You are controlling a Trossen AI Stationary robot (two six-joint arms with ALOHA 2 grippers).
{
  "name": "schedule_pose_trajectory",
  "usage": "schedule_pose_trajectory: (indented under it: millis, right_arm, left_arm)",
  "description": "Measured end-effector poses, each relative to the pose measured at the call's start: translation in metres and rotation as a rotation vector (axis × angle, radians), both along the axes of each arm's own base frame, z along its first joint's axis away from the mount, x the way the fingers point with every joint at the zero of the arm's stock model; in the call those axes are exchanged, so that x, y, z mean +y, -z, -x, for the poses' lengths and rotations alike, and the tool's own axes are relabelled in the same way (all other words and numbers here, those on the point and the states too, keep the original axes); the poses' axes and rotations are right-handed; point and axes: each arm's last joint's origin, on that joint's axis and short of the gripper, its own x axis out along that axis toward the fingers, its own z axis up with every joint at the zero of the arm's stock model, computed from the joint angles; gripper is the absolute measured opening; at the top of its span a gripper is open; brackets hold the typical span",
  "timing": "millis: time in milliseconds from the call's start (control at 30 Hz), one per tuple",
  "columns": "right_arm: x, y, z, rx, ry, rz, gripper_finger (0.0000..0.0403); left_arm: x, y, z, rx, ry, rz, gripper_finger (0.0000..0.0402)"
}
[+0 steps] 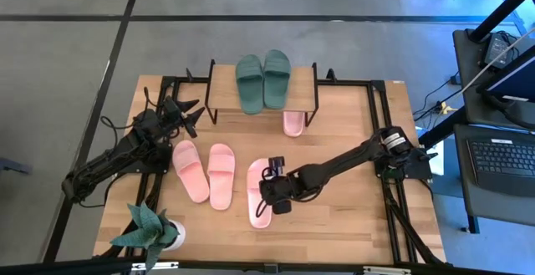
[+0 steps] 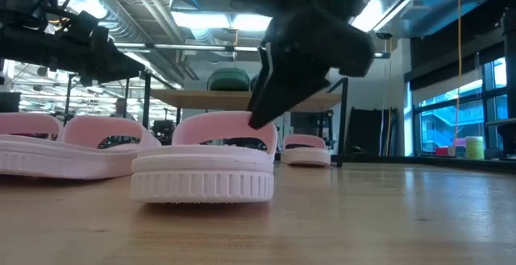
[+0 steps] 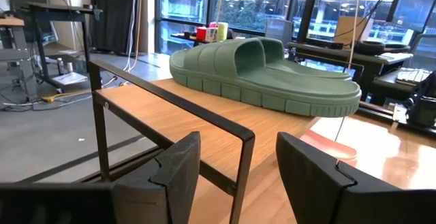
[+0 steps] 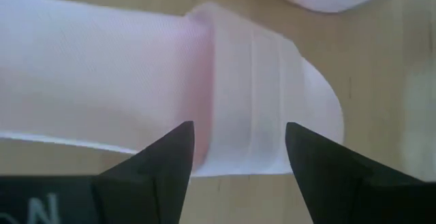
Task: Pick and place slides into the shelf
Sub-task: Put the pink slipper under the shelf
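A light wooden tabletop [image 1: 351, 225] carries everything. Toward its far edge stands the shelf [image 1: 224, 98], a low rack with a light plank top and thin black legs. Two dark green slides [image 1: 263, 80] are laid side by side on the plank, and a pink slide [image 1: 293, 123] is seen on the tabletop partly beneath the shelf's right end.

The right arm [image 1: 351, 156] is stretched from the right side across the tabletop toward its middle. The right end effector [image 1: 272, 193] is held directly above the strap of a lone pink slide [image 1: 260, 193], which lies flat on the tabletop in the near middle; its fingers [image 4: 310, 157] are spread apart, one on each side of the strap. Whether they touch the strap cannot be told for certain from the low view, though the slide appears to rest fully on the wood.

The left arm [image 1: 113, 162] is placed at the left side of the tabletop, and the left end effector [image 1: 185, 116] is pointed at the shelf's left end, its fingers parted and nothing between them; in its wrist view a green slide [image 3: 266, 74] is seen lying on the plank ahead.

A pair of pink slides [image 1: 206, 173] lies side by side on the tabletop, between the left arm and the lone pink slide. A small potted plant [image 1: 150, 229] is set at the near left corner.
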Motion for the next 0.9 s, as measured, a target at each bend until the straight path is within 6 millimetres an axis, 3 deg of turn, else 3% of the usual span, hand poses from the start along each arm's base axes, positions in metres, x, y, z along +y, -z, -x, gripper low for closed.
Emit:
schedule_pose_trajectory:
  millis: [133, 267, 433, 633, 767, 900]
  right_arm:
    - [0.001, 0.010, -0.002, 0.016, 0.003, 0.006, 0.0229]
    - [0.000, 0.012, -0.003, 0.019, 0.025, 0.010, 0.0202]
    - [-0.003, 0.013, -0.003, 0.012, 0.052, 0.030, 0.0133]
    - [-0.006, 0.007, -0.006, -0.029, 0.101, 0.124, 0.0022]
    - [-0.011, -0.005, -0.010, -0.085, 0.193, 0.229, 0.0016]
    - [-0.032, -0.016, -0.014, -0.077, 0.329, 0.242, 0.0015]
  left_arm:
    - [0.000, 0.000, 0.000, 0.000, 0.000, 0.000, 0.0186]
    - [0.000, 0.000, 0.000, 0.000, 0.000, 0.000, 0.0186]
    - [0.000, 0.000, 0.000, 0.000, 0.000, 0.000, 0.0186]
    - [0.000, 0.000, 0.000, 0.000, 0.000, -0.001, 0.0186]
    - [0.000, 0.000, 0.000, 0.003, 0.000, -0.003, 0.0186]
    - [0.000, 0.000, 0.000, 0.003, 0.000, -0.003, 0.0185]
